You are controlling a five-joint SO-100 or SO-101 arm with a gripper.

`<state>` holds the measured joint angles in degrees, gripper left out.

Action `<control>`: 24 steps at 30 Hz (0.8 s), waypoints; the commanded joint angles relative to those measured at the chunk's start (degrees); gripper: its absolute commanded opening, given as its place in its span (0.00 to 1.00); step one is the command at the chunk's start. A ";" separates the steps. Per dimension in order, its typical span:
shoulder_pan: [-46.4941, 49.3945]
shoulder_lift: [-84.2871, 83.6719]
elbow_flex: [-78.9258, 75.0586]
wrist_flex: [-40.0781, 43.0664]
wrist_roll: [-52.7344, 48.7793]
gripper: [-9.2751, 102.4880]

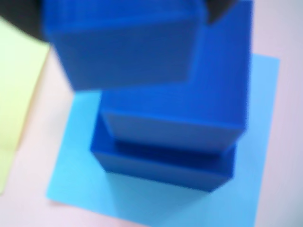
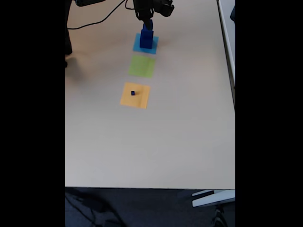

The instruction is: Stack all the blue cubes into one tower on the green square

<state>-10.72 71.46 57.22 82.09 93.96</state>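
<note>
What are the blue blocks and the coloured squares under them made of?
The blue cubes look like matte plastic, perhaps 3D-printed: faint fine ridges run across their faces. The light-blue square and green square look like thin paper: flat, dull, sharp-cornered.

Pale beige table (image 2: 156, 142), dark floor (image 2: 142, 208)

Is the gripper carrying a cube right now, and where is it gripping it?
Probably the top blue cube, tilted above the stack on the light-blue patch. The gripper sits right over it in the fixed view, but the fingers' contact is too blurred to confirm.
</note>
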 commanded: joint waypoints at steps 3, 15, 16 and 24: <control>1.41 5.98 -0.79 0.79 -1.93 0.08; 15.21 13.36 15.12 -10.46 -17.58 0.08; 16.00 13.54 16.96 -11.78 -17.75 0.08; 17.49 15.82 32.87 -26.10 -15.73 0.08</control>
<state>6.68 82.44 88.68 59.68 77.17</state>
